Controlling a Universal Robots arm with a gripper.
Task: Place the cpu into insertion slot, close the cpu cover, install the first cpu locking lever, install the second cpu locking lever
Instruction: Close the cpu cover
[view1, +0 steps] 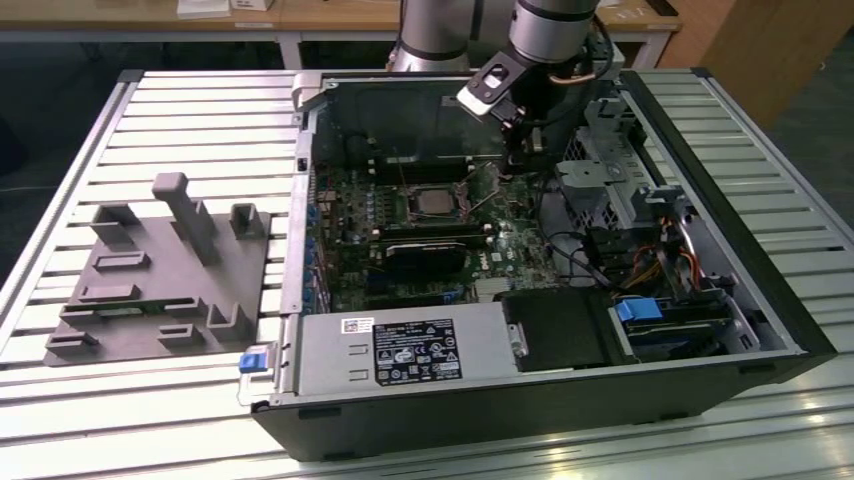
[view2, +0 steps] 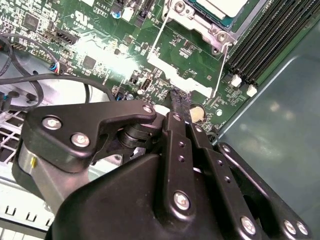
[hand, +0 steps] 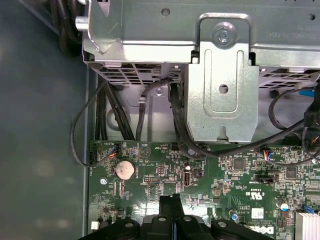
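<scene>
The end effector (view2: 179, 99), fingers together, points down near the cpu (view1: 434, 201).

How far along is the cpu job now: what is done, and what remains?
Done: the cpu lies seated in its slot. In hand: the gripper, shut and holding nothing, hovers near the free end of the raised cpu cover. Left: the cpu cover is still to be closed, and then both levers remain.

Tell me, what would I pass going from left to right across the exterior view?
Grey holder rack → cpu → gripper → silver metal bracket → black side wall of the computer case.
</scene>
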